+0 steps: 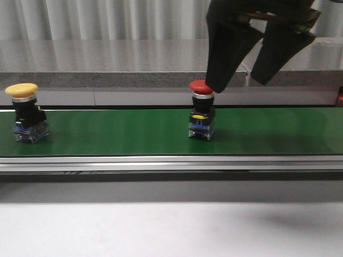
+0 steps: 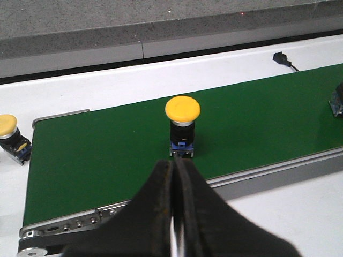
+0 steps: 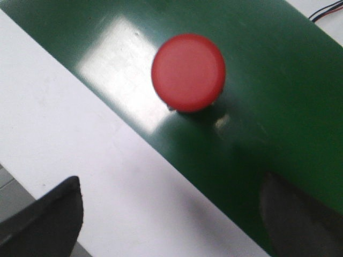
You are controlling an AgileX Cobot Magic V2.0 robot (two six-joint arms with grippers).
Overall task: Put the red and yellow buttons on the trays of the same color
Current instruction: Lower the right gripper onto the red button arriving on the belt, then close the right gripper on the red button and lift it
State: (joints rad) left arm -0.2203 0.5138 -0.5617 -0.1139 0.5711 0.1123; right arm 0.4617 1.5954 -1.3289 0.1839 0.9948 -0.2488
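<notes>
Two push buttons stand upright on a green conveyor belt (image 1: 118,134); the red button (image 1: 201,110) sits near the middle, the yellow button (image 1: 25,112) at the far left; the right gripper (image 1: 247,80) hangs just above the red cap, jaws spread wide, holding nothing; the left gripper (image 2: 177,176) is pressed closed and empty, well away from the yellow button; another yellow button (image 2: 10,137) lies off the belt.

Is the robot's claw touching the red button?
Apart. In the right wrist view the red button sits on the green belt ahead of the open right claw, with clear space to both fingers.
</notes>
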